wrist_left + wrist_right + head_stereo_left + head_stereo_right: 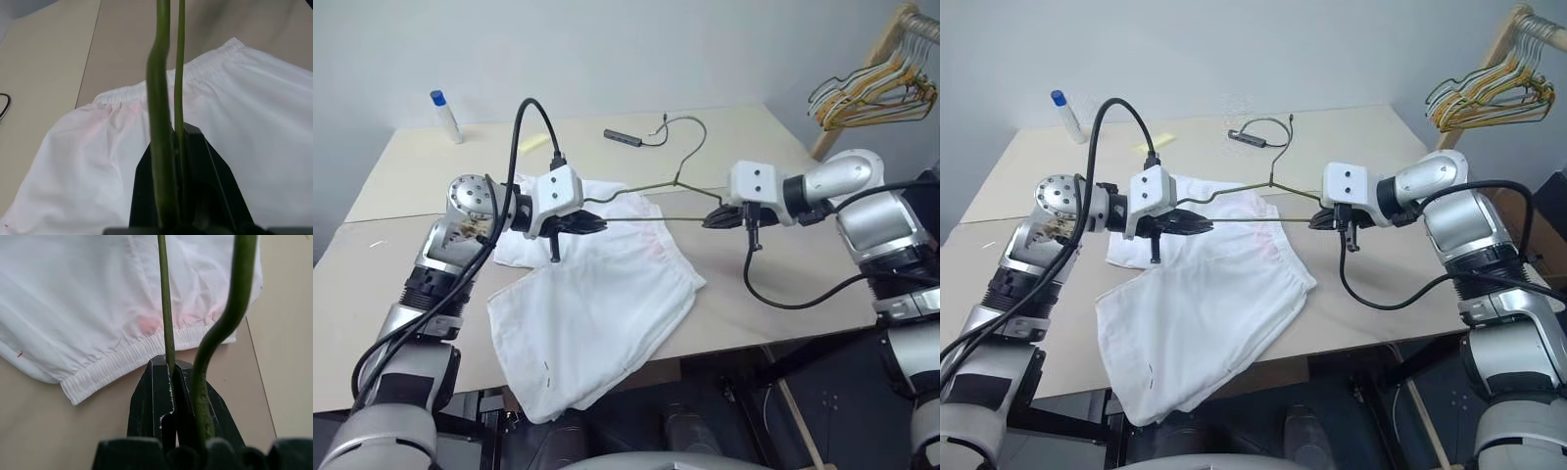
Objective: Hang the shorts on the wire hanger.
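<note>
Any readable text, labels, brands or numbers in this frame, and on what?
None can be read.
Bottle with blue cap: no legible label.
Shorts: no print visible.
Dark bar-shaped device on the table: any marking is too small to read.

Far leg of the shorts hidden behind left arm, rack of pale hangers cut off (upper corner)
</note>
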